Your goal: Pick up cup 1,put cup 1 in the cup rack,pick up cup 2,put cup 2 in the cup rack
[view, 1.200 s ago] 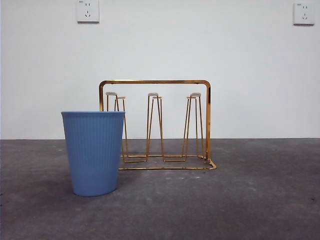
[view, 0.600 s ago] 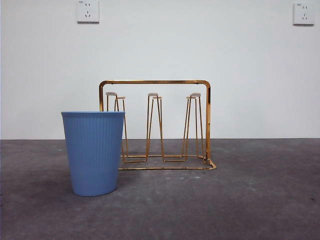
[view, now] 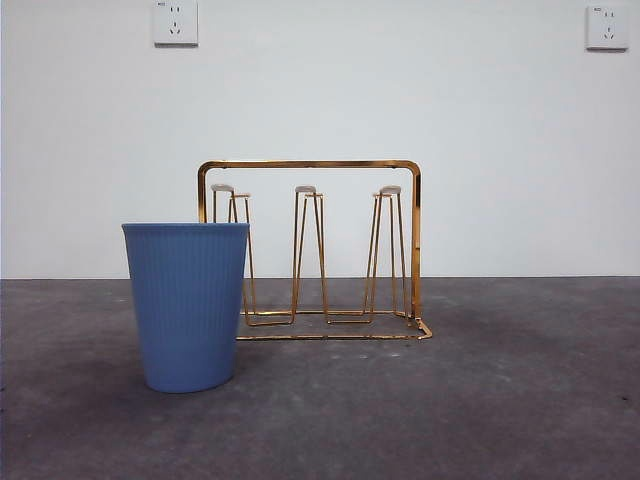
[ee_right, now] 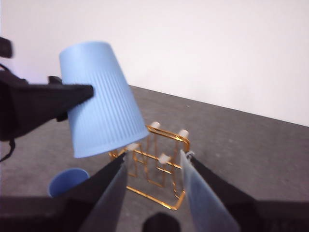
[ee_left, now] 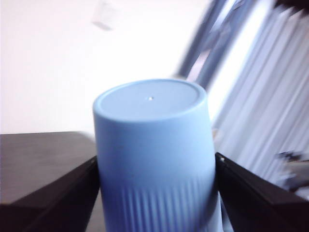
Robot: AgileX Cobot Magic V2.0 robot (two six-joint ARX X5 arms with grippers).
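No change in front view since a second ago: blue cup point(view: 187, 306) upright on table point(view: 500, 400), overlapping left end of cup rack point(view: 320, 250), prongs bare. Left gripper point(ee_left: 154, 193) clamped on inverted second cup point(ee_left: 153, 154), held tilted above rack. Right gripper point(ee_right: 153, 166) parted, empty, above rack. Wall sockets point(view: 175, 20) behind.

A ribbed blue cup point(view: 187, 306) stands upright on the table, just left of the gold wire cup rack point(view: 312, 250). A second blue cup point(ee_right: 102, 100) hangs inverted above the rack, held aloft.
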